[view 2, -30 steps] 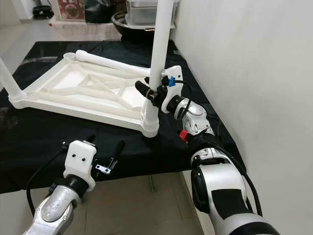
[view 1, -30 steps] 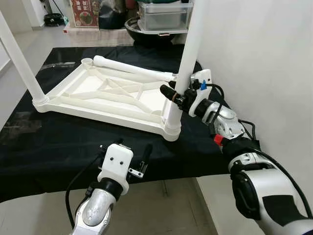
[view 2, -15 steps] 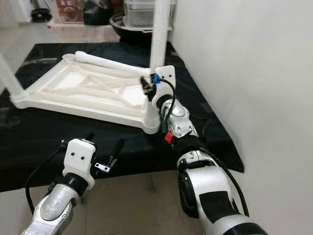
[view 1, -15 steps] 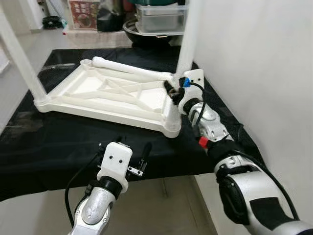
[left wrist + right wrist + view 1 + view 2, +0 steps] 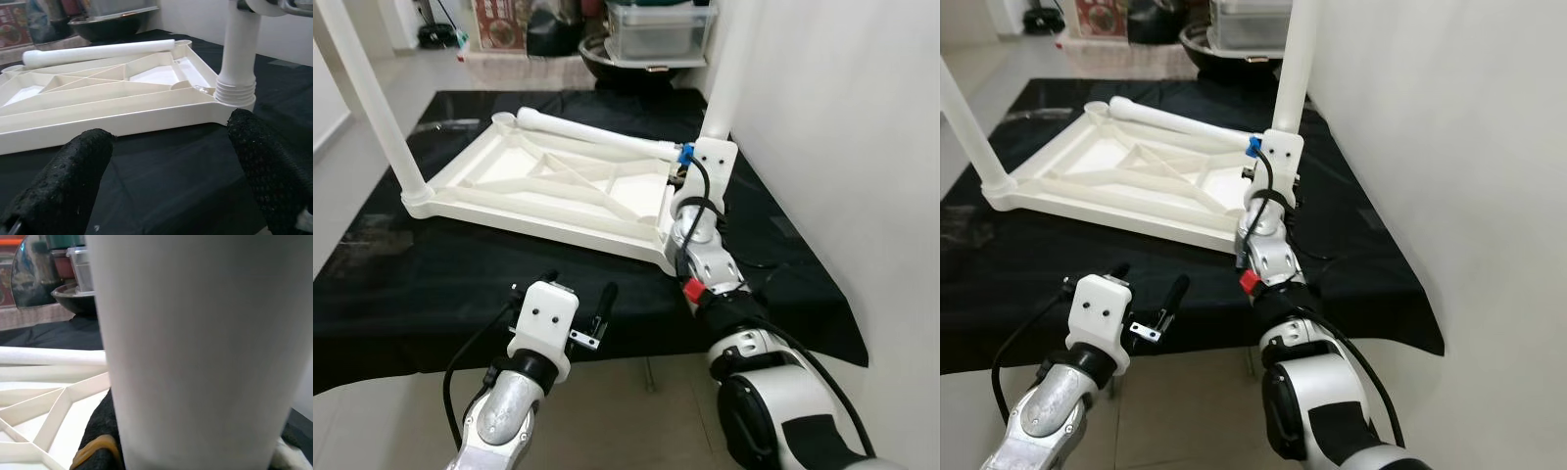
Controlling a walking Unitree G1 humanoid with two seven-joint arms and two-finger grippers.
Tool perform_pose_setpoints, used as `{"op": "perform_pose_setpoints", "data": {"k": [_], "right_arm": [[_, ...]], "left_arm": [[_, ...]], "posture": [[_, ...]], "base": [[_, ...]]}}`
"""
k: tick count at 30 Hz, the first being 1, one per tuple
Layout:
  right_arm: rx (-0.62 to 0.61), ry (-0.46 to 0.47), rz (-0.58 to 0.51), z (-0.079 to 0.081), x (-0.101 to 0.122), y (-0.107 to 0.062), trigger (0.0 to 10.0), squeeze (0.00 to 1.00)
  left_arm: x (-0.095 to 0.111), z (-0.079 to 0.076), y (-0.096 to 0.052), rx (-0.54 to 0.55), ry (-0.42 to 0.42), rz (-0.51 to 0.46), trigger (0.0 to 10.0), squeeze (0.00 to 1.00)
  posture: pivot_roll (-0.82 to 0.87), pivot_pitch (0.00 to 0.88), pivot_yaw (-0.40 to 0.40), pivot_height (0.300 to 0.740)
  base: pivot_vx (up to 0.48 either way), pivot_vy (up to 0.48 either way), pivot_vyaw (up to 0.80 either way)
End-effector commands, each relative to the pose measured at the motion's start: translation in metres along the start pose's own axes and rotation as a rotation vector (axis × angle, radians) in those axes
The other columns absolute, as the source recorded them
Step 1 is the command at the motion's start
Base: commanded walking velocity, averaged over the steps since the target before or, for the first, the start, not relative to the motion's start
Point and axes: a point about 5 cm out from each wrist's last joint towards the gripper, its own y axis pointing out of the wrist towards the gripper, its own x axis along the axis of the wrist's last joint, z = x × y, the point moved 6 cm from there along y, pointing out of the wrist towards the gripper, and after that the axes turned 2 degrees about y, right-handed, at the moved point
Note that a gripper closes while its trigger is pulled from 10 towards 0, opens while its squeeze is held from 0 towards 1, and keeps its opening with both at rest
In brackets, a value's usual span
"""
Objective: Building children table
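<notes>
— Two smooth white legs point(image 5: 722, 83) stand in your ribbed, upturned tabletop point(image 5: 548, 186) on black cloth point(image 5: 421, 274)?

— Yes. Your right gripper point(image 5: 690, 181) clamps the wall-side leg; left gripper point(image 5: 576, 305) hangs spread off the cloth's near edge.

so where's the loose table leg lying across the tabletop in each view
Left eye view: loose leg lies along the far edge of the upturned tabletop.
Right eye view: same place, upper middle.
Left wrist view: across the upper left, beyond the ribs.
Right wrist view: a white bar at the left edge, likely the same leg.
Shared landmark: the upright leg that the right gripper is at.
</notes>
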Motion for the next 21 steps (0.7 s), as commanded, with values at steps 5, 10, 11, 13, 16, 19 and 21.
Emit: {"op": "perform_pose_setpoints", "data": {"k": [5, 10, 11, 13, 16, 19, 21], "right_arm": [[0.069, 0.030, 0.001, 0.004, -0.007, -0.007, 10.0, 1.00], [0.172, 0.016, -0.060, -0.001, 0.000, -0.011, 10.0, 0.00], [0.172, 0.016, -0.060, -0.001, 0.000, -0.011, 10.0, 0.00], [0.236, 0.003, -0.089, -0.007, 0.002, -0.011, 10.0, 0.00], [0.339, 0.028, -0.091, -0.009, 0.003, -0.010, 10.0, 0.00], [0.551, 0.042, -0.110, -0.009, 0.012, -0.008, 10.0, 0.00], [0.601, 0.038, -0.104, -0.010, 0.013, -0.008, 10.0, 0.00]], "left_arm": [[-0.005, -0.001, -0.002, -0.003, 0.013, 0.016, 10.0, 0.00], [-0.005, -0.002, -0.001, -0.006, 0.012, 0.014, 10.0, 0.00], [-0.005, -0.002, -0.001, -0.006, 0.012, 0.014, 10.0, 0.00], [-0.005, -0.002, -0.001, -0.006, 0.015, 0.014, 10.0, 0.00], [-0.005, -0.002, -0.001, -0.007, 0.017, 0.014, 10.0, 0.00], [-0.003, -0.002, 0.000, -0.007, 0.016, 0.005, 10.0, 0.00], [-0.002, -0.002, 0.001, -0.007, 0.016, 0.001, 10.0, 0.00]], "posture": [[0.11, 0.089, -0.074, 0.740], [0.11, 0.085, -0.072, 0.740], [0.11, 0.085, -0.072, 0.740], [0.10, 0.084, -0.071, 0.740], [0.10, 0.078, -0.064, 0.740], [0.11, 0.076, -0.065, 0.740], [0.11, 0.076, -0.065, 0.740]], "base": [[0.000, 0.000, 0.00], [0.000, 0.000, 0.00], [0.000, 0.000, 0.00], [0.000, 0.000, 0.00], [0.000, 0.000, 0.00], [0.000, 0.000, 0.00], [0.000, 0.000, 0.00]]}}
